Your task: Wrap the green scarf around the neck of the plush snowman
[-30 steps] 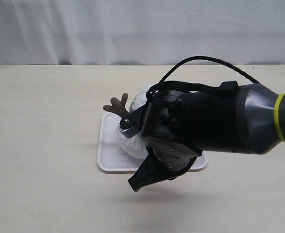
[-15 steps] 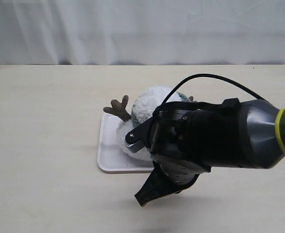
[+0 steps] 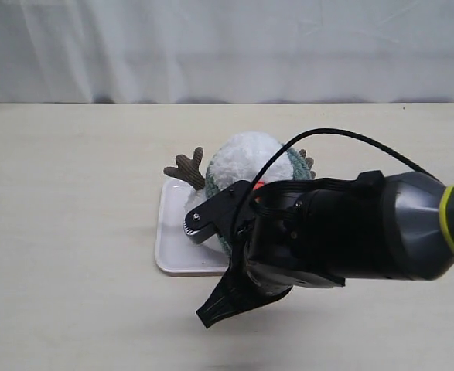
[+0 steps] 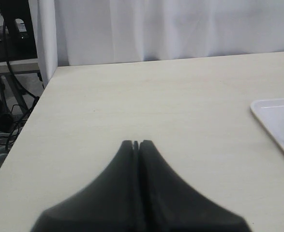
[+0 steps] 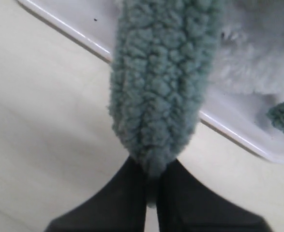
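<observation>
Pale surface [image 3: 72,232] lies beneath. Nearest, the right tool [image 5: 151,176] pinches the green scarf [image 5: 156,82] by its tip only; a hard pull could slip it free. Beyond, the scarf-draped plush snowman [image 3: 242,158] might topple on its white tray [image 3: 171,247]. Well apart, the left tool [image 4: 136,145] is clenched, empty.

Centre frame, the plush snowman [image 3: 240,157] sits on the tray [image 3: 172,236]; the green scarf [image 5: 156,87] reaches forward into the right claw [image 3: 208,314].

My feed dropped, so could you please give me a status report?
Right gripper shut on scarf end. Left gripper shut, empty. Snowman on tray, partly behind right arm.
</observation>
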Available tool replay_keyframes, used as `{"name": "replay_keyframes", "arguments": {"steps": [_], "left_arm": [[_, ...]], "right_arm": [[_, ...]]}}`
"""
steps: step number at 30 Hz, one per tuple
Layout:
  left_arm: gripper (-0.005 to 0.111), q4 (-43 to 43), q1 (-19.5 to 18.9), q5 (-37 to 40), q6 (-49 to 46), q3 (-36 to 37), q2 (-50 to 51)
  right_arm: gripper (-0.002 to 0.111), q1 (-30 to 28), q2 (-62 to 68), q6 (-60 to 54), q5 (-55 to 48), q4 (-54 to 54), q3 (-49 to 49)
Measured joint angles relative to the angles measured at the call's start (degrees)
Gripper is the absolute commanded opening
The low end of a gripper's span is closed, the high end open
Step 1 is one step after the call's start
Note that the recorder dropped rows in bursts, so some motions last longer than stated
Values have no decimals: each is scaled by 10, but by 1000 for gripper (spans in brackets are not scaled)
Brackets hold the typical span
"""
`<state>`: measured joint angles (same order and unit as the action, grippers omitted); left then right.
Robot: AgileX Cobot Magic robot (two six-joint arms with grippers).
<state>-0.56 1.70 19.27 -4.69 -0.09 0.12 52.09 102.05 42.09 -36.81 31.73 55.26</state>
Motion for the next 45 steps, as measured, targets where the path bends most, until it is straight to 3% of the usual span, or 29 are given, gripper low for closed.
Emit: {"name": "replay_keyframes", "arguments": {"steps": [12,14,17,19,21,28,32,40,45], "left_arm": [[0,0,0,0,0,0,0],[0,0,0,0,0,0,0],[0,0,0,0,0,0,0],[0,0,0,0,0,0,0],[0,0,0,0,0,0,0],[0,0,0,0,0,0,0],[0,0,0,0,0,0,0],[0,0,0,0,0,0,0],[0,0,0,0,0,0,0]], "right_arm": [[5,0,43,-9,12,-9,0],[17,0,43,-20,10,-9,0],[48,0,40,-22,9,-12,0],[61,0,25,-23,-9,-15,0],[67,0,-2,-24,-38,-19,0],[68,0,-115,-27,-94,-47,0],[68,-13,-157,40,-113,-6,0],[68,-100,-154,48,-112,-9,0],[68,-141,-149,15,-28,-22,-24]]}}
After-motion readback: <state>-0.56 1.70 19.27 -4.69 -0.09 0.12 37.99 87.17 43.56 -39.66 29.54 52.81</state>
